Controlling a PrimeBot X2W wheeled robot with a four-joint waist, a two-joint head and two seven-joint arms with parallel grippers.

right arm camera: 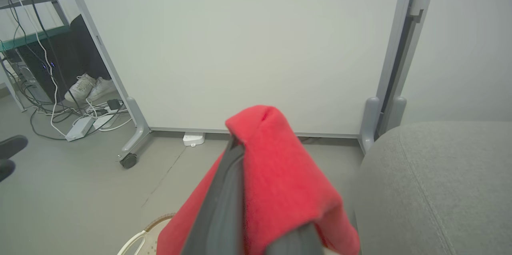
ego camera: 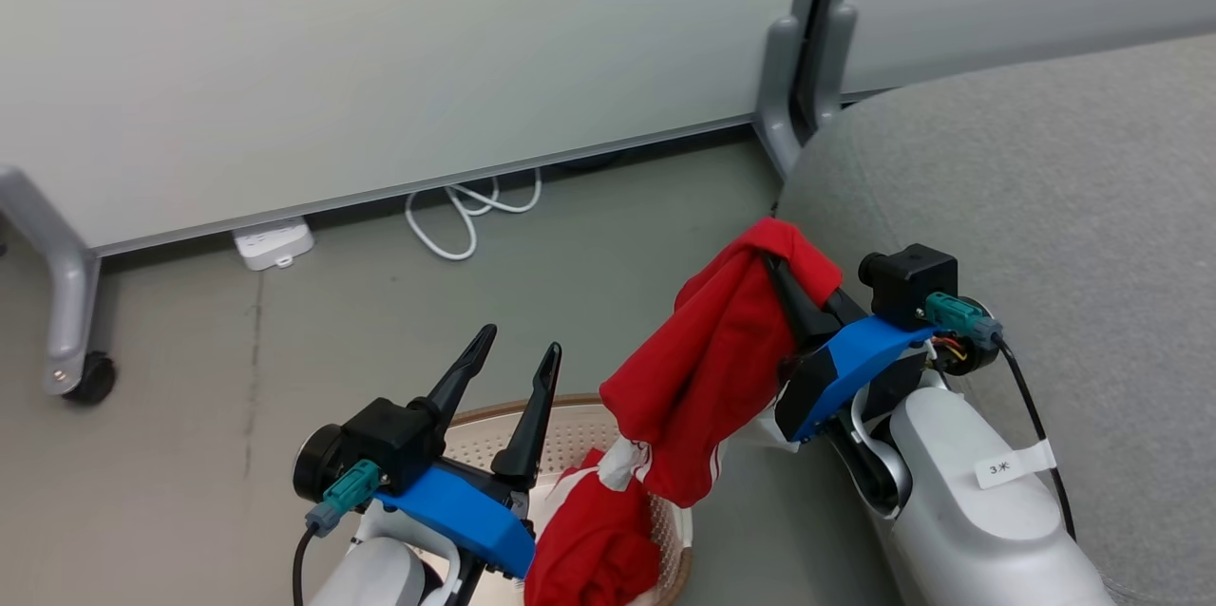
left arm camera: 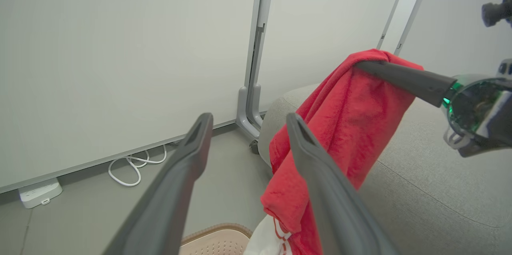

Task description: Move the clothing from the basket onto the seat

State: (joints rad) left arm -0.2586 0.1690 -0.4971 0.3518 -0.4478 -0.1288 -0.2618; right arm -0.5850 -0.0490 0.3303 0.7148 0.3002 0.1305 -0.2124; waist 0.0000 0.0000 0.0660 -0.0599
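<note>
Clothing (ego camera: pixel 703 369) pinched by right gripper (ego camera: pixel 774 259), hanging over basket (ego camera: pixel 575 435), left gripper (ego camera: pixel 522 340) spread

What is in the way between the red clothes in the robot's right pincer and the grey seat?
Nothing visible. The red garment hangs from the right pincer, which is shut on it, right beside the seat's rounded edge. Its lower end dangles over the basket, where another red garment lies.

White partition panels (ego camera: pixel 380 46) on a grey castered foot (ego camera: pixel 66 302); at their base, a white power strip (ego camera: pixel 274 242) near a looped white cable (ego camera: pixel 470 212). White sneakers (right arm camera: pixel 90 87) behind the panel.
</note>
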